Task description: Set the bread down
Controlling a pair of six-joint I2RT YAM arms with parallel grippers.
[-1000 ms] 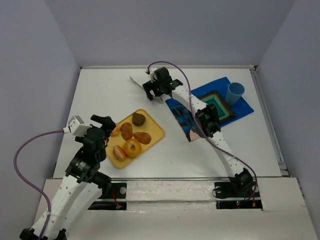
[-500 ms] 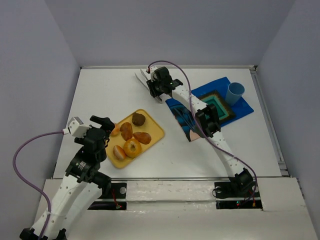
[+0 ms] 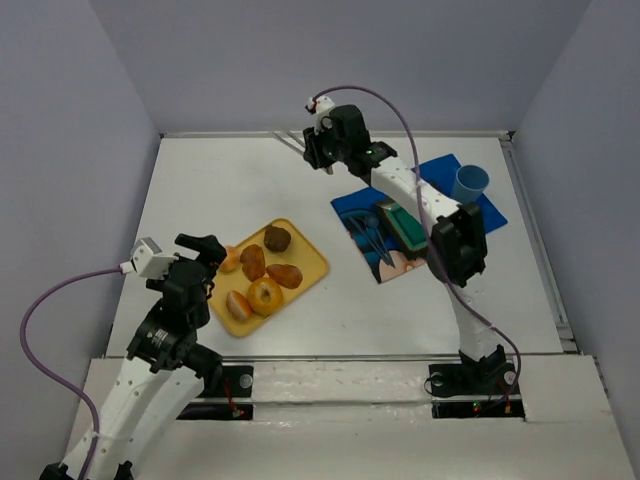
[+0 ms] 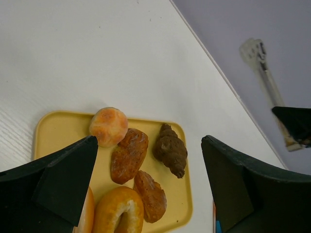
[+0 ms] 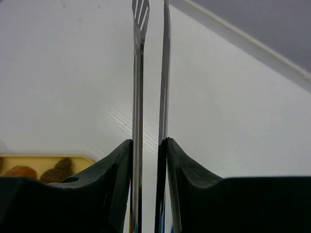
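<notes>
We see our right gripper (image 5: 149, 145) clamped on metal tongs (image 5: 137, 73); our left gripper (image 4: 149, 145) gapes over a yellow tray (image 4: 58, 128) of golden rolls (image 4: 108, 126) and a dark croissant (image 4: 170, 150).

arms (image 3: 135, 395) white, black joints | cables (image 3: 25, 325) purple | end effectors (image 3: 212, 262) black

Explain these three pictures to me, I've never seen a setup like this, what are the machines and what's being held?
Two robot arms are bolted to a white table. The overhead picture shows both; the other two come from cameras on each wrist. On the table lie a yellow tray of bread pieces, a blue cloth and a blue cup. The left gripper hangs open above the tray, holding nothing. The right gripper is shut on metal tongs at the far side.
</notes>
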